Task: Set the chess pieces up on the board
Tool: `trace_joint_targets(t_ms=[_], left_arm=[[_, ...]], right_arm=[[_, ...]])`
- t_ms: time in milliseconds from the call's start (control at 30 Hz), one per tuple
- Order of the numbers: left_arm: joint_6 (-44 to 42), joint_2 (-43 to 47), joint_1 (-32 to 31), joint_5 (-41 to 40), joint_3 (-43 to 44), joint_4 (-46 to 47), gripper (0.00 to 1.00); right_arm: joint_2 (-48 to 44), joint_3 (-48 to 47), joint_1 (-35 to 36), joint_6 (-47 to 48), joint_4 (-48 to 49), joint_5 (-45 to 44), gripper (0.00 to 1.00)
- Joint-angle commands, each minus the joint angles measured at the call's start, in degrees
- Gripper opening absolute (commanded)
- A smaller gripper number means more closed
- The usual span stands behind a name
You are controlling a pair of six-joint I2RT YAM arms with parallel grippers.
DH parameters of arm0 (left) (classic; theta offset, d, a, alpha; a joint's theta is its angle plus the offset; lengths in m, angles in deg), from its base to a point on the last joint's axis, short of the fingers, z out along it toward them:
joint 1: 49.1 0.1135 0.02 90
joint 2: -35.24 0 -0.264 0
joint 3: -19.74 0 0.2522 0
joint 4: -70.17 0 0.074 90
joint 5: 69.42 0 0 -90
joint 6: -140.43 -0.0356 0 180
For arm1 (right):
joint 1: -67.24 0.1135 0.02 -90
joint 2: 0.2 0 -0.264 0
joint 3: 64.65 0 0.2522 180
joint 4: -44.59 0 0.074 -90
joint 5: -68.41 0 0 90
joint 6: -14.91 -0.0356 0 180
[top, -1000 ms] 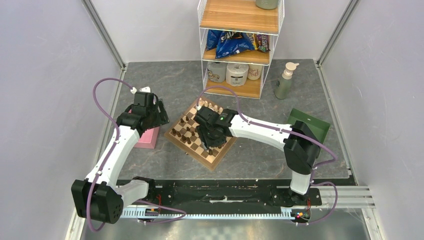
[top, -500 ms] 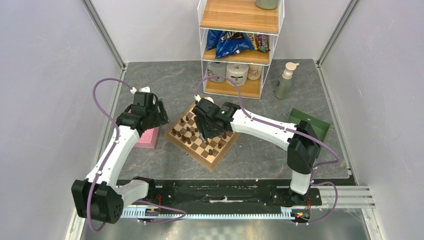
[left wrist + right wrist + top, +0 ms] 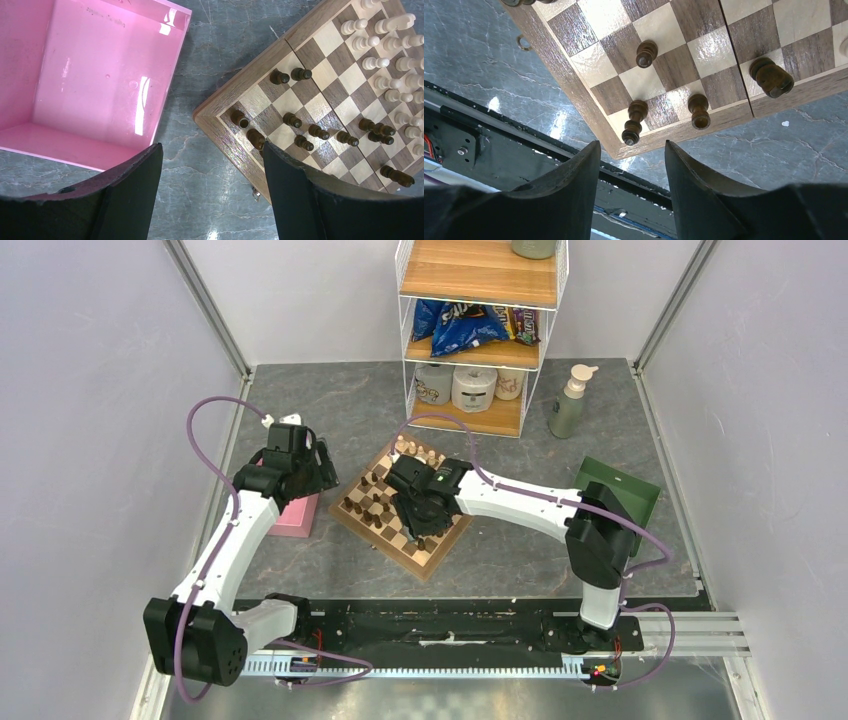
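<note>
Our right gripper [image 3: 631, 149] is spread and empty over the near corner of the board [image 3: 560, 65], dark pieces [image 3: 634, 120] just ahead, so we judge another pick due.

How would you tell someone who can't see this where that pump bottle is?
Find the wire shelf unit with wooden shelves at the table's far edge. The pump bottle stands on the grey tabletop just right of its bottom shelf. It is the only tall, greenish thing with a cream pump head, unlike the squat rolls on that shelf.
</note>
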State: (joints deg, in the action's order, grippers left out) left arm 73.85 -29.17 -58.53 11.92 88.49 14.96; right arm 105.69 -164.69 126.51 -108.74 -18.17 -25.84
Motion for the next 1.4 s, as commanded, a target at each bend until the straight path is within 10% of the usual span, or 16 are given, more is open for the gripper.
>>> trace_joint_targets(t_ms=[0, 1367], left_arm=[[-1.76, -0.02, 0.25, 0.62, -0.14, 1.73, 0.8], [-1.8, -1.05, 0.29, 1.0, -0.66, 1.81, 0.79]], right_arm=[[0.71, 0.15, 0.06, -0.76, 0.38, 0.84, 0.57], [2.46, -2.48, 0.06, 1.13, 0.84, 0.46, 0.15]])
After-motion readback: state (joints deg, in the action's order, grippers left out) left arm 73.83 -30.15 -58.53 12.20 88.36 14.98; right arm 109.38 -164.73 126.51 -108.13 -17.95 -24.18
